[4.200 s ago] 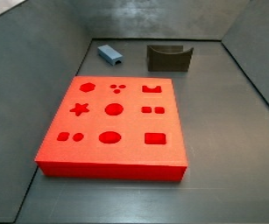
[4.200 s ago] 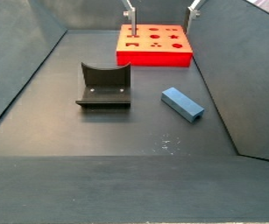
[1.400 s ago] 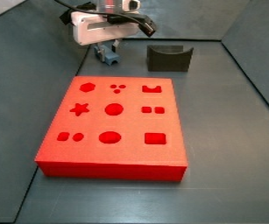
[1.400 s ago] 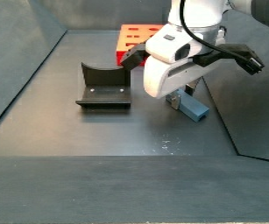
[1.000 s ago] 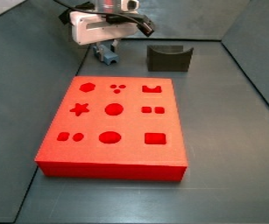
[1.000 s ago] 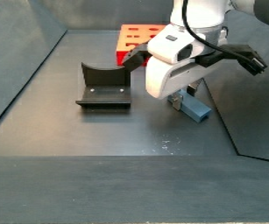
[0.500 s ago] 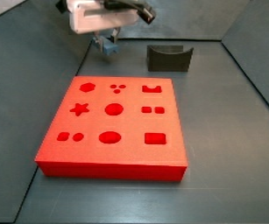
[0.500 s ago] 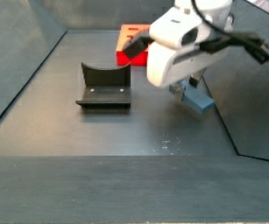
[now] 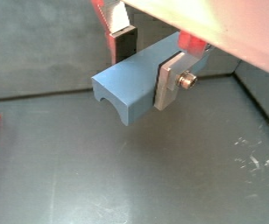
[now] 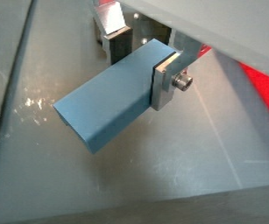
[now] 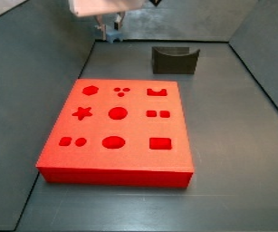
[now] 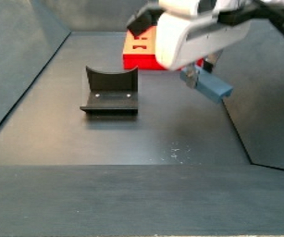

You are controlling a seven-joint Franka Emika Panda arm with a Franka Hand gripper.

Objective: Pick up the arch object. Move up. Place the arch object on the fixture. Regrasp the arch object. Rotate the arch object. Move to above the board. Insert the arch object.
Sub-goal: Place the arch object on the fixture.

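One arch object (image 12: 210,86) now up off the floor, pinched in the gripper (image 9: 147,65), way higher than a second ago, fixture (image 12: 108,90) and red board (image 11: 117,124) haven't moved

End effector (image 9: 145,59) aloft, fingers clamped on arch object (image 9: 130,86).
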